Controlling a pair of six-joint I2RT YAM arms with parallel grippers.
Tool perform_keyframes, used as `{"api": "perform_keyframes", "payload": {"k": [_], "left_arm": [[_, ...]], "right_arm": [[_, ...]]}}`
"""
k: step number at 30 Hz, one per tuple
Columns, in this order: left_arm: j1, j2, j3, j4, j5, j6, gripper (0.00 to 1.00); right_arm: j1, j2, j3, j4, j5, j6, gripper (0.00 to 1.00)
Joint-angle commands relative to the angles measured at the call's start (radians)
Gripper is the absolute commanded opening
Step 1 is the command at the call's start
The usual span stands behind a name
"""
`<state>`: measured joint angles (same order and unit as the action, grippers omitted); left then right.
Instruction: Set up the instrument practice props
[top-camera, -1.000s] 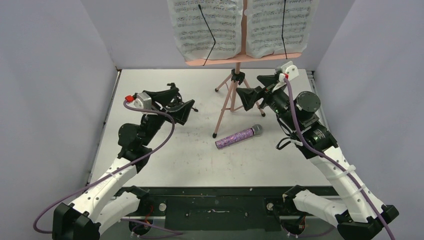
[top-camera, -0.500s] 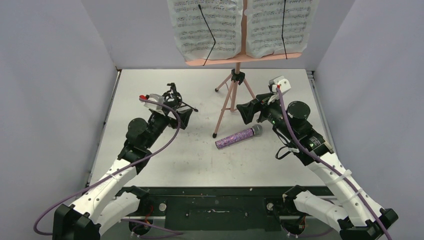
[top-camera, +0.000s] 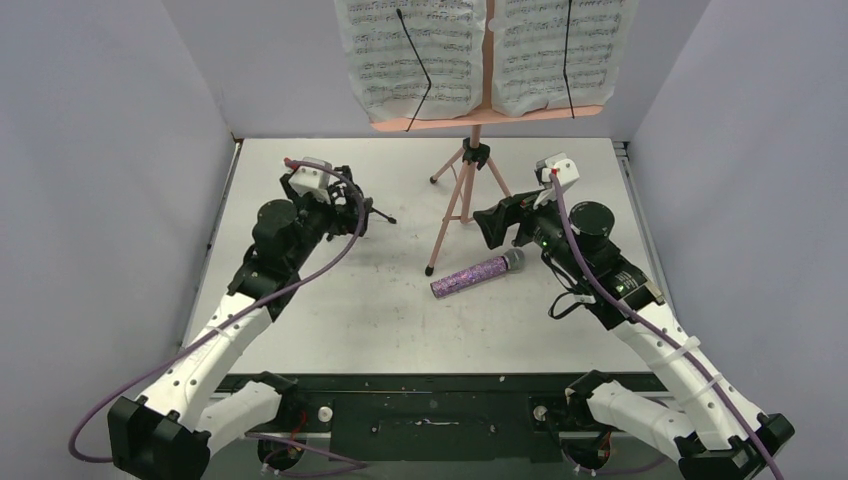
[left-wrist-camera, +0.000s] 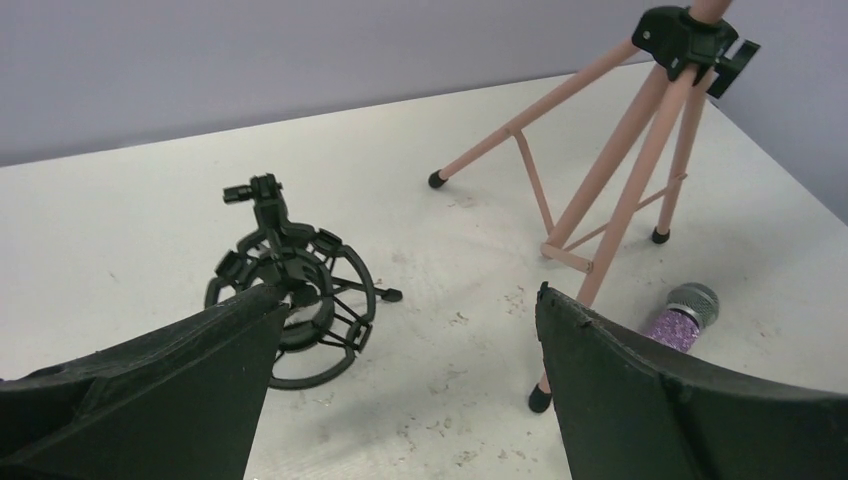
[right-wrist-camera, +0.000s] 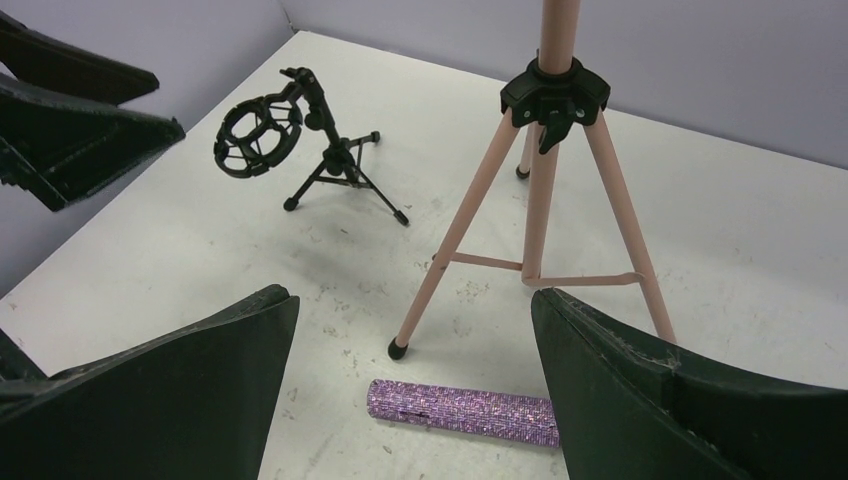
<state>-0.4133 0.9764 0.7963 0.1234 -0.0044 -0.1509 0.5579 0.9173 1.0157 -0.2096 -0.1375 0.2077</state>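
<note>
We can read no words, brands or numbers anywhere. The two white sheet-music pages (top-camera: 412, 60) on the ledge of the pink tripod-legged music stand (top-camera: 480, 118) carry printed staves of notes, yet the print is too small for us to decipher.

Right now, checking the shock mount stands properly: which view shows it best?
Right wrist: the shock mount stands whole, legs spread. Left wrist sees it partly covered; top view shows little beyond one leg.
</note>
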Motion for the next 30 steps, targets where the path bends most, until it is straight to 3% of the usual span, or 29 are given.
{"api": "perform_keyframes", "payload": {"k": [1,11,19,29,30], "left_arm": [[0.032,0.065,0.183,-0.174,-0.04,0.059,0.96],[0.076,0.279,0.451,-0.445,-0.081,-0.007,0.96],[0.099,0.408,0.532,-0.443,-0.126,-0.099,0.96],[0.129,0.56,0.6,-0.421,-0.139,-0.084,1.0],[0.134,0.582,0.611,-0.427,-0.144,-0.082,0.94]], "right_arm": [[0.003,0.013,0.017,-0.01,0.029,0.019,0.9],[0.002,0.025,0.037,-0.049,0.047,0.027,0.9],[0.002,0.029,0.049,-0.078,0.049,0.035,0.9],[0.002,0.019,0.049,-0.088,0.061,0.045,0.9],[0.002,0.016,0.047,-0.089,0.063,0.05,0.9]]}}
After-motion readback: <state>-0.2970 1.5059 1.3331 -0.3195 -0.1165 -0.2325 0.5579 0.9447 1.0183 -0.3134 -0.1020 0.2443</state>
